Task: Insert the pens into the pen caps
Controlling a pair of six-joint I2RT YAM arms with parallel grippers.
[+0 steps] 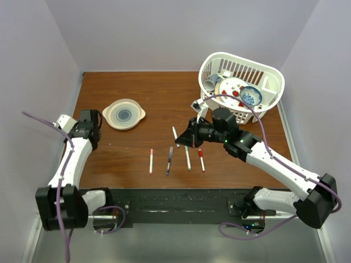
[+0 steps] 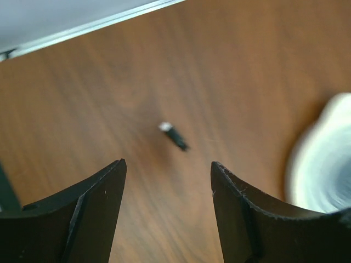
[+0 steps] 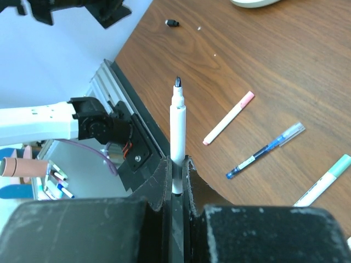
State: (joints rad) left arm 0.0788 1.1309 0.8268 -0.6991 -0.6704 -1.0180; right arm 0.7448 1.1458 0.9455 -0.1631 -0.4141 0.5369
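My right gripper (image 3: 176, 162) is shut on a white pen (image 3: 177, 118). The pen's bare black tip points away from the jaws, and the gripper hangs over the table's middle (image 1: 184, 139). A small dark pen cap (image 2: 174, 136) lies on the wood just ahead of my left gripper (image 2: 168, 164), which is open with nothing between its fingers. The same cap (image 3: 172, 23) shows far off in the right wrist view. Several other pens lie in a row: a pink-capped one (image 1: 151, 161), a blue one (image 1: 169, 160), a green-capped one (image 1: 187, 158) and a red-capped one (image 1: 201, 160).
A shallow white bowl (image 1: 124, 114) with blue rings sits at the back left, close to my left gripper. A white basket (image 1: 271, 76) holding dishes stands at the back right. The black base rail (image 1: 164, 205) runs along the near edge.
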